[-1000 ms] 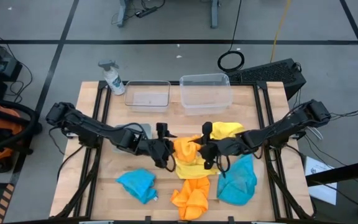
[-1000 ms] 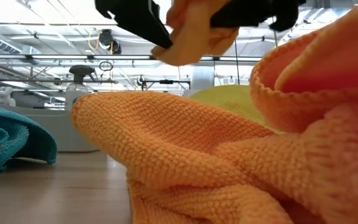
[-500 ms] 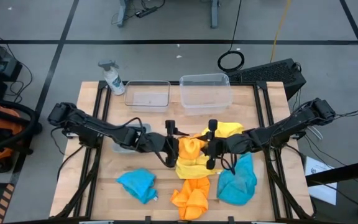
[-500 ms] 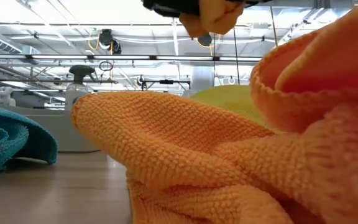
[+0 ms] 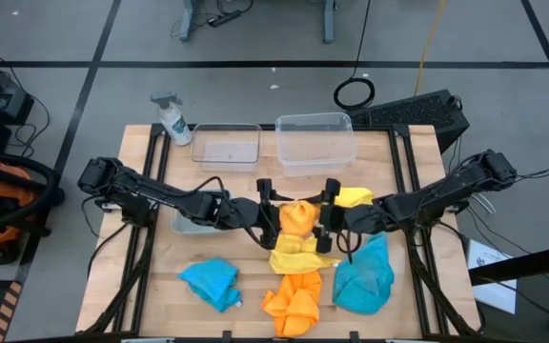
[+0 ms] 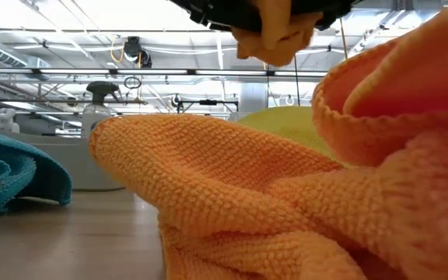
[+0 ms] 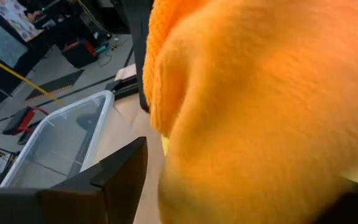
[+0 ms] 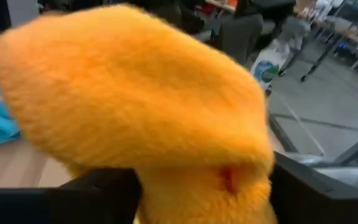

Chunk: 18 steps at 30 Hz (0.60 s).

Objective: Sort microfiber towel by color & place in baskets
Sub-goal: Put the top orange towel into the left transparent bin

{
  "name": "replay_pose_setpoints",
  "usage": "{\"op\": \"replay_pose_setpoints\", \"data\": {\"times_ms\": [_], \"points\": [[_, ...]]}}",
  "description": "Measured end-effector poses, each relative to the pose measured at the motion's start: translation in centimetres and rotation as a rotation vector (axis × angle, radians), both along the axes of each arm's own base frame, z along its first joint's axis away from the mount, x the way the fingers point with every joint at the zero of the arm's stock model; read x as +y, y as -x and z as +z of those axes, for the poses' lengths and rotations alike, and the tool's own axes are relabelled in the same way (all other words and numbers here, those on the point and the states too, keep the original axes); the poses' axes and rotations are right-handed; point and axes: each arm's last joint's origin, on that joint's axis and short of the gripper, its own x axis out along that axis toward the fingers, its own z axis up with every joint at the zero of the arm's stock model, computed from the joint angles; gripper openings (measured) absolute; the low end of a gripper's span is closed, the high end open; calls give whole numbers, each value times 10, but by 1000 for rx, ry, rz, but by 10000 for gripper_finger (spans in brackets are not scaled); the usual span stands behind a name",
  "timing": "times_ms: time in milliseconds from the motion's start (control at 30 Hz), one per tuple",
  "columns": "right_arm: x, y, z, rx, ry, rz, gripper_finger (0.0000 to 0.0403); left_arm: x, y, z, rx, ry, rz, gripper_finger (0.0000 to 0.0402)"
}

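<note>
Both grippers have drifted up the bench toward its far side, and the bunched orange microfiber cloth (image 5: 298, 217) rides higher between them than a moment ago. The right gripper (image 5: 330, 216), which was pinched tight on the cloth, now has its jaws spread wide; the cloth fills the gap between them, and I cannot tell whether it is gripped or just resting there. The left gripper (image 5: 264, 212) has its jaws wide too, pressed to the cloth from the opposite side.

That cloth hangs over the crumpled yellow cloth (image 5: 295, 256), clear of the bench. The two arms meet head-on across it, so it sits on the line between them, equally near each.

What matters next, I judge, is the way to the tubs: the two clear plastic tubs (image 5: 315, 141) stand at the far edge, just beyond the cloth, while a third tub (image 5: 185, 223) sits under the left arm.
</note>
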Motion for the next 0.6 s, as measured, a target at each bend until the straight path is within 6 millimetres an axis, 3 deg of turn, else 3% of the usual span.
{"op": "replay_pose_setpoints", "data": {"times_ms": [167,300,433,600], "points": [[-2,14,7,35,-105,59,323,1,-1,2,-20,2,8,273],[-1,15,9,24,-168,99,337,1,-3,7,-75,10,6,251],[0,15,10,7,-236,100,332,2,-4,8,-92,13,7,201],[0,15,10,0,-270,92,314,2,-4,8,-86,-10,-1,100]]}}
